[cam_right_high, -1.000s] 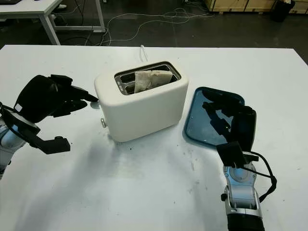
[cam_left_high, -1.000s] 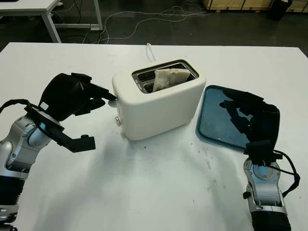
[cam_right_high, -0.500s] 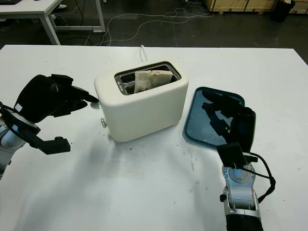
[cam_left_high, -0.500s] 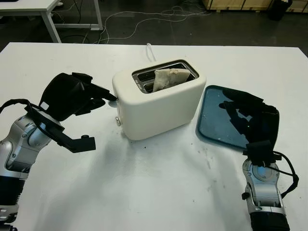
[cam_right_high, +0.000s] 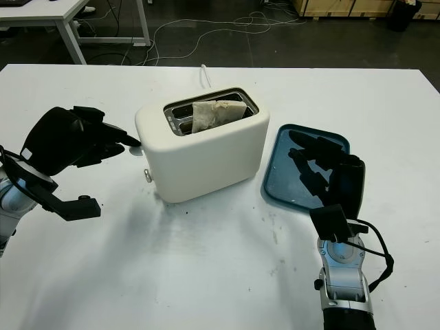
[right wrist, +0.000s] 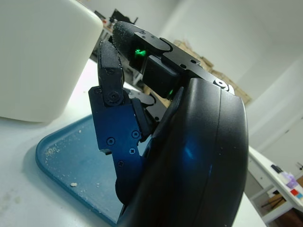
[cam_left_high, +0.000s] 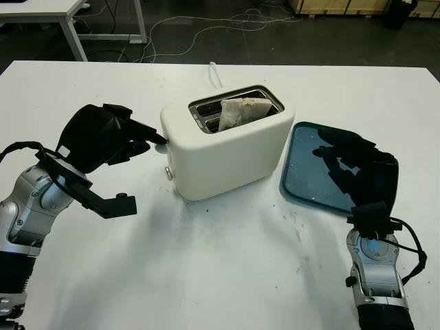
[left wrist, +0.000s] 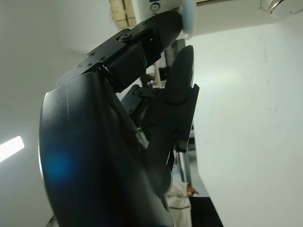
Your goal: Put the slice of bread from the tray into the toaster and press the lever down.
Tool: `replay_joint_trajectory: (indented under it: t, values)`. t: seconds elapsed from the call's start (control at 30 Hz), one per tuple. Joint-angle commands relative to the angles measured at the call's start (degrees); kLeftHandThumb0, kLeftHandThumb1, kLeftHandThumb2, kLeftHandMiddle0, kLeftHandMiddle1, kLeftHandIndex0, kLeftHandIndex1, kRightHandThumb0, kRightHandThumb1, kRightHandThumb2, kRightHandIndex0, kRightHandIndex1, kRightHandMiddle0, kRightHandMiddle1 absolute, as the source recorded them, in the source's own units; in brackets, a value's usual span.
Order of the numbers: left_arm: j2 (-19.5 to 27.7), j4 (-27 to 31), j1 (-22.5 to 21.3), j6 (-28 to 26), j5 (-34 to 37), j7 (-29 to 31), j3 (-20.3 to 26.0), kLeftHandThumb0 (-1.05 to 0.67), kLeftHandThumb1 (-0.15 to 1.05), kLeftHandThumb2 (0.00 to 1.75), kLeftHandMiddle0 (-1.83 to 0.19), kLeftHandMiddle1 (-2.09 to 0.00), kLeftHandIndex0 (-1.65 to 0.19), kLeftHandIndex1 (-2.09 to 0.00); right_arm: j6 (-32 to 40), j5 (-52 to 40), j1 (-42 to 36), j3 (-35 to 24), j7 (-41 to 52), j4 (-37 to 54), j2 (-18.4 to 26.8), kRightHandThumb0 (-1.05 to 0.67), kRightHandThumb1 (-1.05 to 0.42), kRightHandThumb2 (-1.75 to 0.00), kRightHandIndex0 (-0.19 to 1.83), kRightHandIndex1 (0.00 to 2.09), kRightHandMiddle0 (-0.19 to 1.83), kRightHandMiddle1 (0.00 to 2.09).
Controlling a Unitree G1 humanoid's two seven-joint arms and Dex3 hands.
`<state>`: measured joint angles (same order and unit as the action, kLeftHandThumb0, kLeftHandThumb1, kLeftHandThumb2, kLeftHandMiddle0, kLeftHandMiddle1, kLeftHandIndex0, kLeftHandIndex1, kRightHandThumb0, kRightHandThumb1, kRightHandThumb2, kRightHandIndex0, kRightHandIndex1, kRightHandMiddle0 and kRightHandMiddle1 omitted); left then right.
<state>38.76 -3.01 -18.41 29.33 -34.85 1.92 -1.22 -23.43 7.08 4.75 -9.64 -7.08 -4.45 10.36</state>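
Bread sitting in the toaster slot, my left hand pointing its curled fingers at the toaster's end, my right hand hovering open over the blue tray on the tabletop.

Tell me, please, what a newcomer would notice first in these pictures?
Most likely the cream toaster in the middle of the white table, with a slice of bread sticking out of its nearer slot. Next, the left hand reaching in at the toaster's end, a fingertip at the lever. The right hand is open above the blue tray on the other side.
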Motion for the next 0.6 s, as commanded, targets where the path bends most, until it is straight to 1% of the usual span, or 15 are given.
replay_joint_trajectory:
  t: [0.0, 0.07, 0.13, 0.17, 0.27, 0.3, 0.37, 0.4, 0.5, 0.57]
  values:
    - [-0.57, -0.16, 1.01, 1.33, 0.03, 0.01, -1.57, -0.21, 0.92, 0.16, -0.81, -1.46, -1.05, -0.14, 0.58, -0.40, -0.50, -0.21, -0.14, 0.38, -0.30, -0.41, -0.92, -0.17, 0.86, 0.80, 1.10, 0.00]
    - [-0.84, 0.17, 1.41, 0.78, 0.27, 0.63, -2.07, -0.17, 0.90, 0.13, -0.82, -1.46, -1.05, -0.14, 1.04, -0.25, -0.59, -0.25, -0.28, 0.67, -0.34, -0.42, -0.92, -0.17, 0.86, 0.80, 1.10, 0.00]
    - [-1.33, 0.61, 2.06, -0.27, 0.88, 2.01, -2.77, -0.16, 0.90, 0.11, -0.81, -1.47, -1.05, -0.14, 1.30, -0.19, -0.69, -0.25, -0.25, 0.94, -0.32, -0.42, -0.92, -0.17, 0.86, 0.80, 1.10, 0.00]
    - [-1.70, 0.39, 2.33, -0.34, 1.12, 2.39, -3.32, -0.16, 0.91, 0.09, -0.81, -1.43, -1.05, -0.13, 1.41, -0.13, -0.73, -0.25, -0.25, 1.06, -0.30, -0.42, -0.92, -0.17, 0.86, 0.80, 1.10, 0.00]
    - [-3.34, -1.39, 2.94, -0.26, 0.64, 1.94, -5.21, -0.15, 0.92, 0.08, -0.81, -1.42, -1.05, -0.14, 1.06, 0.12, -0.74, -0.29, -0.42, 0.75, -0.20, -0.42, -0.92, -0.17, 0.86, 0.79, 1.11, 0.00]
    - [-4.18, -2.21, 3.40, -0.63, -0.05, 1.30, -5.92, -0.14, 0.92, 0.08, -0.77, -1.48, -1.05, -0.14, 1.18, 0.14, -0.79, -0.30, -0.41, 0.82, -0.20, -0.42, -0.92, -0.17, 0.86, 0.79, 1.11, 0.00]
    - [-5.85, -3.47, 4.42, -1.94, -0.26, 1.04, -7.10, -0.13, 0.92, 0.08, -0.73, -1.48, -1.04, -0.14, 0.92, 0.19, -0.79, -0.35, -0.32, 0.74, -0.12, -0.42, -0.92, -0.17, 0.86, 0.78, 1.11, 0.00]
    - [-6.90, -4.33, 5.05, -2.47, -0.52, 0.36, -7.69, -0.12, 0.92, 0.08, -0.73, -1.47, -1.03, -0.14, 0.87, 0.13, -0.80, -0.41, -0.25, 0.73, -0.10, -0.43, -0.92, -0.17, 0.86, 0.78, 1.11, 0.00]
    - [-10.54, -8.22, 6.75, -3.45, -2.24, -4.23, -9.91, -0.13, 0.92, 0.08, -0.76, -1.51, -1.03, -0.15, 0.50, -0.33, -0.73, -0.59, -0.13, 0.37, -0.16, -0.43, -0.92, -0.17, 0.86, 0.77, 1.11, 0.00]
    - [-12.94, -11.38, 7.60, -4.44, -3.56, -7.81, -11.58, -0.13, 0.92, 0.08, -0.73, -1.65, -1.03, -0.15, 0.63, -0.35, -0.74, -0.61, -0.09, 0.40, -0.23, -0.43, -0.92, -0.17, 0.87, 0.76, 1.11, 0.00]
